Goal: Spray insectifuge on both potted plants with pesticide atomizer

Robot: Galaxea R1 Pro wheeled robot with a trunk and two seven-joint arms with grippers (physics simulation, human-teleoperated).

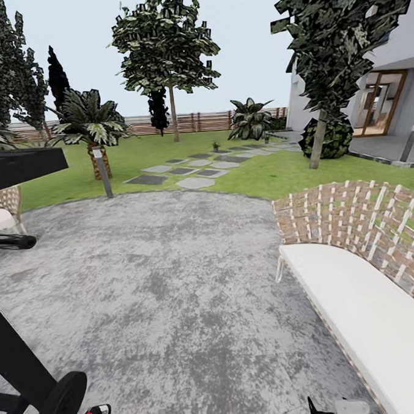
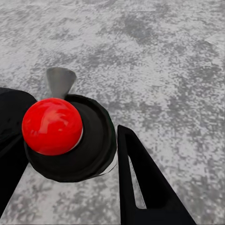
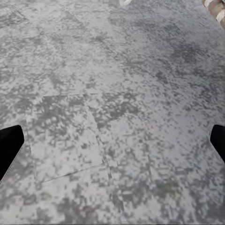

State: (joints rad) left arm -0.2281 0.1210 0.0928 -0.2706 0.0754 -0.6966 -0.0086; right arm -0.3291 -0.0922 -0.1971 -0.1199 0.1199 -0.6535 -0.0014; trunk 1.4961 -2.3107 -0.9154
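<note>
I stand on a grey stone patio (image 1: 175,282) facing the garden lawn (image 1: 260,173) with its grey stepping stones (image 1: 192,168). A small low green plant (image 1: 215,146) stands by the far stones, too distant to make out. The pesticide atomizer is in view. In the left wrist view my left gripper (image 2: 70,140) holds it over the paving, with a red ball (image 2: 51,125) on a black disc (image 2: 93,145) between its fingers. My right gripper (image 3: 112,140) is open, its black fingertips (image 3: 9,147) at the frame's edges above bare paving.
A wicker sofa with a white cushion (image 1: 359,295) lines the right side. A wicker chair (image 1: 2,210) and a black frame (image 1: 21,166) stand at the left. Beyond are a lamp post (image 1: 102,173), a palm (image 1: 88,125), trees (image 1: 167,50), a wooden fence (image 1: 189,122) and the house (image 1: 384,98).
</note>
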